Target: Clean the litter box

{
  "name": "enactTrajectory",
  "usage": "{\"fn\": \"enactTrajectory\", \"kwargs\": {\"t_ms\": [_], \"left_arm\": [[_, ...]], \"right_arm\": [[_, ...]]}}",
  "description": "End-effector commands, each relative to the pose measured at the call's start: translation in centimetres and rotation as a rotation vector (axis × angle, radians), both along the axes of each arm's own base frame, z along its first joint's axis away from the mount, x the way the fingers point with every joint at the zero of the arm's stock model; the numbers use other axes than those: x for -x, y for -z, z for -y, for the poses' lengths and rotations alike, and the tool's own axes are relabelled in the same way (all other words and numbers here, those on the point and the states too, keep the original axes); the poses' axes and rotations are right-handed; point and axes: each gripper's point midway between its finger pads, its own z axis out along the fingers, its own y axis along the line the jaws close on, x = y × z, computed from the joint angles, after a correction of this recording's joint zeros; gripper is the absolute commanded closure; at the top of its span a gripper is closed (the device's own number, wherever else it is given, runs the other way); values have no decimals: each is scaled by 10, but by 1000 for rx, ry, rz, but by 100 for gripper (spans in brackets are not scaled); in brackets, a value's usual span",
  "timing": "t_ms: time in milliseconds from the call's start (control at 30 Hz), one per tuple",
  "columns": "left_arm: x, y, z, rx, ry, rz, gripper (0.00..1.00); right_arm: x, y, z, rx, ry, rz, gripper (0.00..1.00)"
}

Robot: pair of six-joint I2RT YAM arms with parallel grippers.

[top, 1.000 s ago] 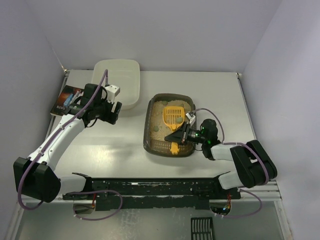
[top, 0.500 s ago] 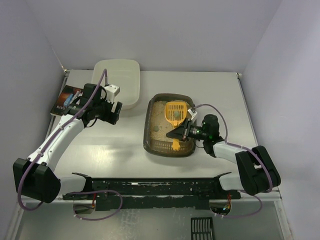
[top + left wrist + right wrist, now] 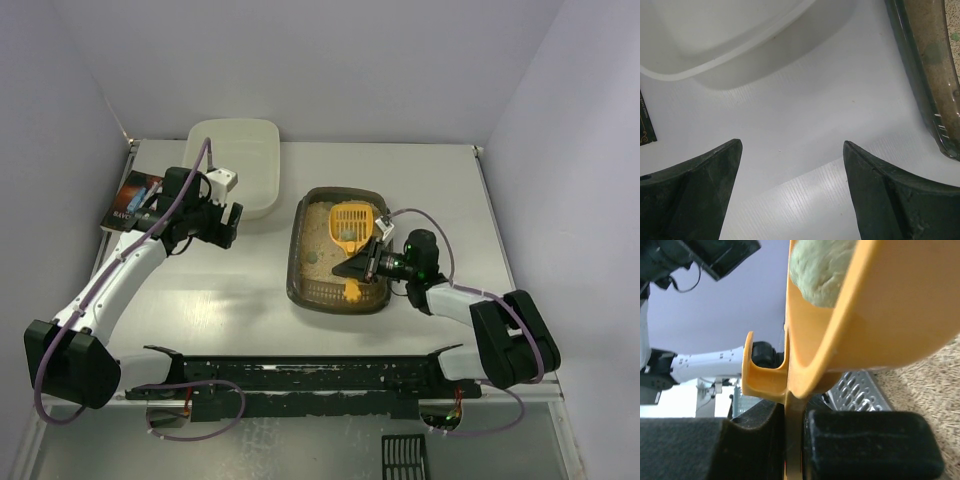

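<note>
The litter box (image 3: 300, 262) is a dark translucent tray with beige litter, in the middle of the table; its rim shows at the right of the left wrist view (image 3: 925, 75). My right gripper (image 3: 362, 266) is shut on the handle of a yellow scoop (image 3: 349, 226), held over the box. The scoop (image 3: 880, 315) carries a grey-green clump (image 3: 822, 270), which shows in the top view too (image 3: 346, 234). Another clump (image 3: 311, 256) lies in the litter. My left gripper (image 3: 226, 226) is open and empty above the table, between the box and the cream-white tub (image 3: 240, 165).
The cream-white tub (image 3: 715, 40) stands at the back left. A dark printed card (image 3: 132, 199) lies at the left edge of the table. A black grille (image 3: 405, 457) lies below the front rail.
My right gripper has lifted the scoop with the clump out of the litter and moved it a little toward the back. The left arm has barely moved.
</note>
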Motion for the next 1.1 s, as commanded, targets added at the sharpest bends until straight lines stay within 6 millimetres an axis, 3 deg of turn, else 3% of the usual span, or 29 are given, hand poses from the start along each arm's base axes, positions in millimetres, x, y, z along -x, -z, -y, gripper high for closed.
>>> {"fn": "enactTrajectory", "kwargs": {"t_ms": [0,133,367,633,767,933,1067], "left_arm": [[-2,-3,-2,14,-7,23,7],[-2,-4,-2,18,-8,19,7],[-2,1,-3,21,2,8,9],[-5,1,-8,41,-19,-6,9],[-4,0,-9,45,-17,0,10],[-5,0,-12,47,-42,3,10],[-10,-1,-18,64,-105,6,10]], "right_arm": [[8,-12,3,-76,-26,32,100],[1,-12,15,-115,12,20,100],[27,-14,-27,-33,-164,143,100],[34,-5,-22,39,-206,319,100],[34,-12,-21,12,-173,361,100],[30,-16,-23,-93,-145,203,100],[16,-37,-32,-221,-131,67,100]]}}
